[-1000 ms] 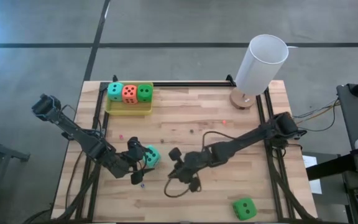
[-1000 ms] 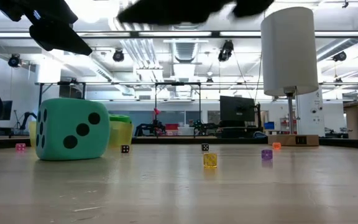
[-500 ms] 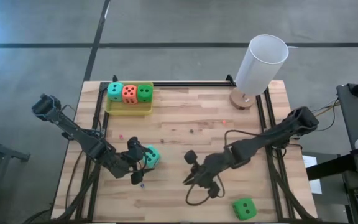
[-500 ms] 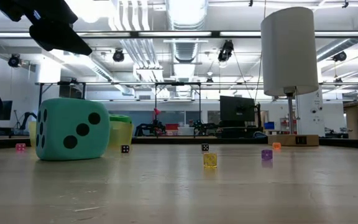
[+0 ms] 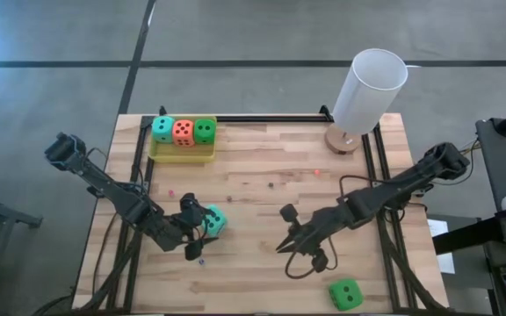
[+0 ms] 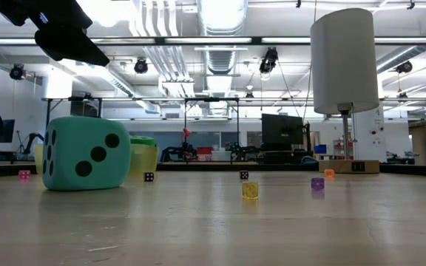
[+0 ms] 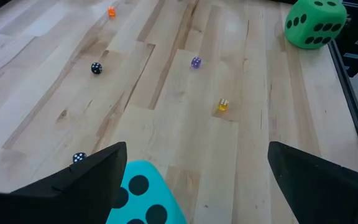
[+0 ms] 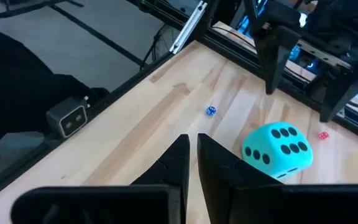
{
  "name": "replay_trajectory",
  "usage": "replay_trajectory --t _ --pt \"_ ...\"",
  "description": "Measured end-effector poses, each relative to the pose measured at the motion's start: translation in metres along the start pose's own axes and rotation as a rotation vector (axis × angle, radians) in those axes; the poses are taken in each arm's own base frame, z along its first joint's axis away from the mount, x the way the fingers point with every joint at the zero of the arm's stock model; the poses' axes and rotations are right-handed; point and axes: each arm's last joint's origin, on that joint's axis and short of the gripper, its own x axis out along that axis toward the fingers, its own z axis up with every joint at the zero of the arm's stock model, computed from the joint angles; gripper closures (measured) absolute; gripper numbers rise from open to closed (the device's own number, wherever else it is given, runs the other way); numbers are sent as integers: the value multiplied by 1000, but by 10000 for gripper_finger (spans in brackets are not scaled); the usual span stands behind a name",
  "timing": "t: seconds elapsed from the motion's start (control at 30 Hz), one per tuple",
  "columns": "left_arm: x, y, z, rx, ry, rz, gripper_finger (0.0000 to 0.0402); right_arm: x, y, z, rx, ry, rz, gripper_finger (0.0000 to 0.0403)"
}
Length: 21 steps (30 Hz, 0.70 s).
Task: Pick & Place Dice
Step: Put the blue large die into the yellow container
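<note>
Tray (image 5: pixel 183 154) holds apparently three dice (image 5: pixel 183 131); left gripper (image 5: pixel 198 230) spread, right gripper (image 5: pixel 285 232) pressed together.

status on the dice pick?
Left claw open beside teal die, not gripping. Right claw shut, empty, mid-table. Nothing in the way.

A white cylinder (image 5: pixel 369 89) on a wooden base — yellow tray (image 5: pixel 183 155) nearby.

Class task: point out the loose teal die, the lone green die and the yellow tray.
teal die (image 5: pixel 217 219), high view, its top face beside the left gripper.
green die (image 5: pixel 345 293), high view, its top face.
yellow tray (image 5: pixel 183 156), high view, its near rim.
</note>
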Motion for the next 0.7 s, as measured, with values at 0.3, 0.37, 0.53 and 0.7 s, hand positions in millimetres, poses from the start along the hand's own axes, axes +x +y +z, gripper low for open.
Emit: replay_trajectory --t 0.3,0.37,0.53,0.7 --pt "0 0 0 24 3 2 9 -11 3 -5 1 -59 -7 374" --pt "0 0 0 52 3 2 7 -12 4 -5 1 -62 -6 374" --pt "-2 0 2 83 19 4 7 -13 4 -5 4 -62 -3 374" --pt "-9 -1 7 133 128 -33 9 -11 3 -2 22 -64 -4 374"
